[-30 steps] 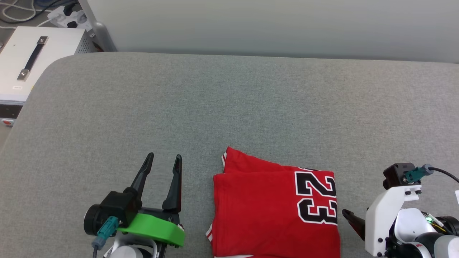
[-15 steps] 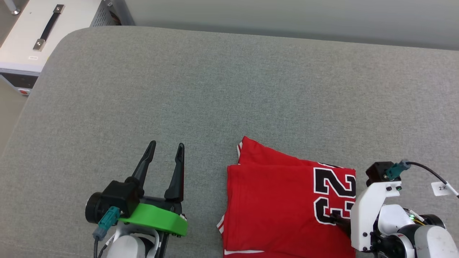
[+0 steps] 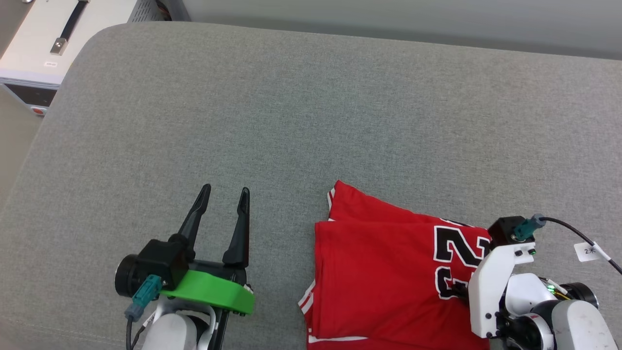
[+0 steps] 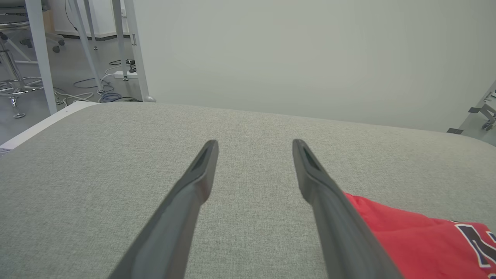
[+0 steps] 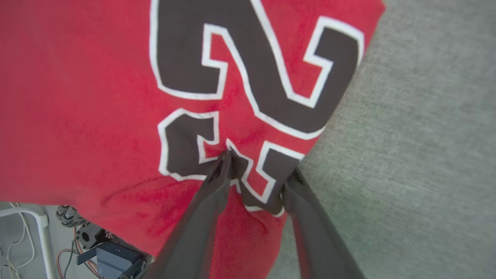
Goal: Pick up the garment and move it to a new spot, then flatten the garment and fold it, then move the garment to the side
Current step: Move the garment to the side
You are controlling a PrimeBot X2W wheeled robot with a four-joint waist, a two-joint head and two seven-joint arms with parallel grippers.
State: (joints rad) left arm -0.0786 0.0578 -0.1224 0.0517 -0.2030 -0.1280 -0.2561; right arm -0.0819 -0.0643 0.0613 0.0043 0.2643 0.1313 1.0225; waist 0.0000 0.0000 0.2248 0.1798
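The garment point(image 3: 384, 272) is a folded red shirt with a black "23", lying on the grey padded surface point(image 3: 291, 121) at the front right. It also shows as the red garment point(image 4: 407, 240) and, close up, the garment point(image 5: 97, 97). My right gripper point(image 5: 259, 164) presses down on its right edge, over the lower digit. Its fingers stand partly apart, with fabric puckering between the tips. The white right wrist mount point(image 3: 491, 287) covers those fingers from above. My left gripper point(image 3: 225, 189) rests open and empty to the garment's left, and is the left gripper point(image 4: 254, 142) over bare cushion.
A white case with a black handle point(image 3: 53, 34) stands beyond the surface's far left corner. A pale wall runs behind the far edge. Table legs and floor cables point(image 4: 97, 89) lie off to the left. The surface's near edge is out of view.
The head camera has shifted. My right gripper moved left onto the garment's right edge and its fingers have narrowed, gathering fabric. The left gripper has stayed put.
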